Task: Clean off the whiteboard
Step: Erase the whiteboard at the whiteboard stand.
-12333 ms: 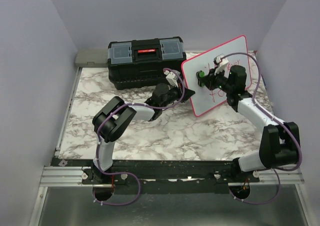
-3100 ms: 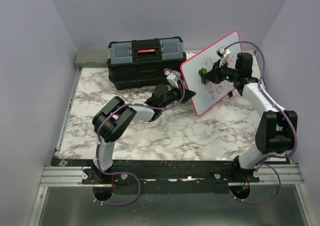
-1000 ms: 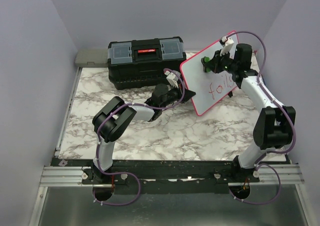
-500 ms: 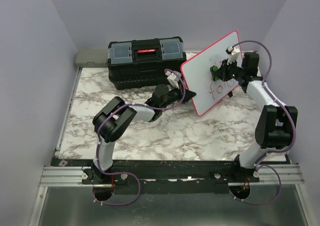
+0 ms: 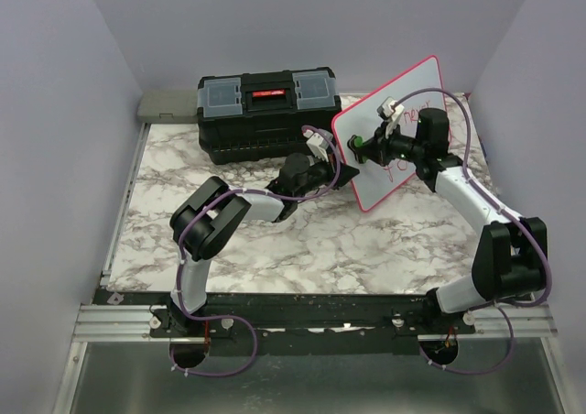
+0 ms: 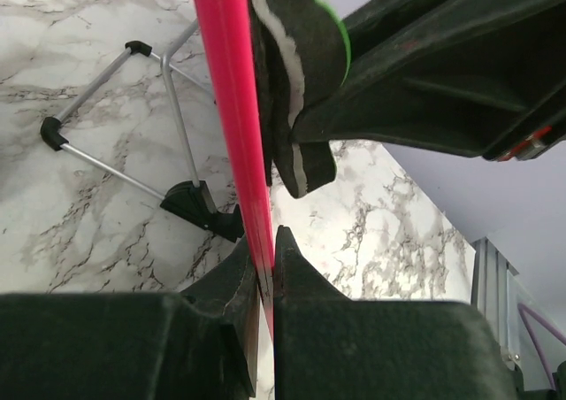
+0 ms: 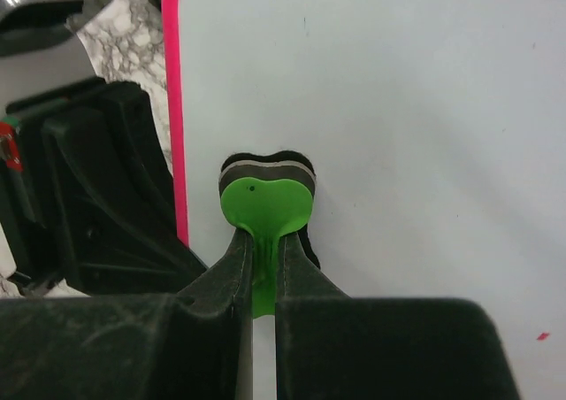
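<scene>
The whiteboard (image 5: 414, 82) stands tilted at the back right, with a pink-red rim and some red handwriting beside the right arm. My left gripper (image 5: 339, 172) is shut on its lower left rim; the left wrist view shows the jaws (image 6: 265, 245) pinching the pink rim (image 6: 232, 81). My right gripper (image 5: 366, 146) is shut on a green-backed eraser (image 5: 355, 145) pressed on the board near its left edge. In the right wrist view the eraser (image 7: 265, 203) sits against the white board (image 7: 407, 108), held between my fingers (image 7: 263, 260).
A black toolbox (image 5: 267, 110) stands at the back centre, just left of the board. A grey flat object (image 5: 168, 103) lies behind it at the back left. The board's wire stand with black feet (image 6: 193, 201) rests on the marble table (image 5: 302, 240).
My right gripper has swept the eraser from the board's middle to near its left edge. Less red writing shows. The left gripper keeps its hold.
</scene>
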`<action>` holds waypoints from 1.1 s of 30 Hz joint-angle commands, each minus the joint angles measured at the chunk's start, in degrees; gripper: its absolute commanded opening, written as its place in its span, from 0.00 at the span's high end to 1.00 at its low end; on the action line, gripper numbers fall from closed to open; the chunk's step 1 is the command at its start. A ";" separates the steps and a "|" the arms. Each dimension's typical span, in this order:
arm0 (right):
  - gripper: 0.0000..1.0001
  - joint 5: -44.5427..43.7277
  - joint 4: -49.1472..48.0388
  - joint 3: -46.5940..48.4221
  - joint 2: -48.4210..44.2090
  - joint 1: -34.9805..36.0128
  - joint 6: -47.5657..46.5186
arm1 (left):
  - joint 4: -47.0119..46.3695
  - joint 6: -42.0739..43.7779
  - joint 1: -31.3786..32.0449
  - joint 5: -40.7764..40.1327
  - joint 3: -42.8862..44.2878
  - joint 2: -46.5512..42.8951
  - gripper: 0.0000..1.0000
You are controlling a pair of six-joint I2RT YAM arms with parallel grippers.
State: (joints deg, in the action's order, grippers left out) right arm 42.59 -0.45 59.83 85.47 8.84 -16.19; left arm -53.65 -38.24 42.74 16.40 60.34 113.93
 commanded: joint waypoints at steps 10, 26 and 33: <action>0.99 -30.82 -20.48 -0.49 1.18 1.20 11.09 | -1.09 4.31 2.60 7.36 1.72 0.06 1.00; 0.99 -8.33 -2.01 -0.32 5.41 -5.50 -3.16 | -2.41 4.23 2.57 7.31 0.94 0.06 1.00; 0.99 4.61 -2.77 -2.70 4.31 -5.20 -2.27 | -2.60 3.96 2.54 7.55 1.63 0.68 1.00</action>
State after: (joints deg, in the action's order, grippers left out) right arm 34.98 -7.81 59.27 89.34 2.13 -18.37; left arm -53.45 -38.52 43.07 16.43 60.60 114.06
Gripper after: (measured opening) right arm 0.085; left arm 0.037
